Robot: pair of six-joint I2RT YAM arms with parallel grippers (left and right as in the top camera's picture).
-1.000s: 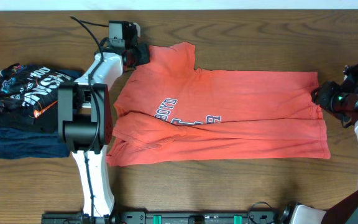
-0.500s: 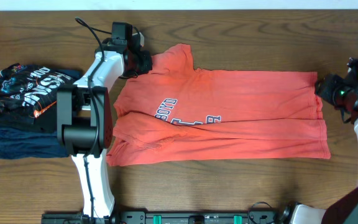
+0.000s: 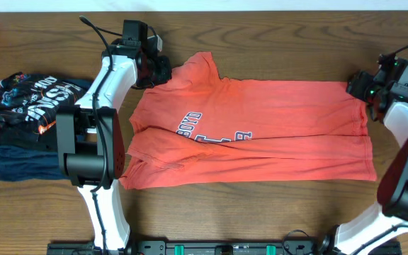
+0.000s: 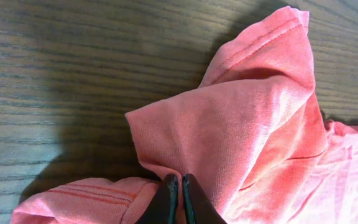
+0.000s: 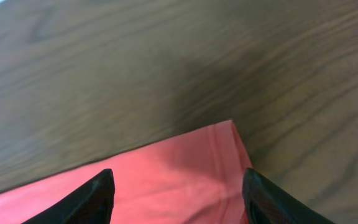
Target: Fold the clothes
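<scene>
The orange-red T-shirt (image 3: 261, 127) lies spread across the table, navy lettering showing near its left middle. My left gripper (image 3: 163, 69) is shut on the cloth of the far left sleeve, which bunches up around the fingertips in the left wrist view (image 4: 180, 180). My right gripper (image 3: 360, 88) is open over the shirt's far right corner. In the right wrist view the hem corner (image 5: 219, 146) lies between the two spread fingers (image 5: 178, 186).
A stack of folded black and navy garments with white print (image 3: 27, 124) sits at the table's left edge. Bare wooden table (image 3: 275, 49) runs along the far side behind the shirt.
The left gripper has pulled the sleeve slightly toward the near side. The right gripper has moved from beside the shirt's right edge up to its far right corner.
</scene>
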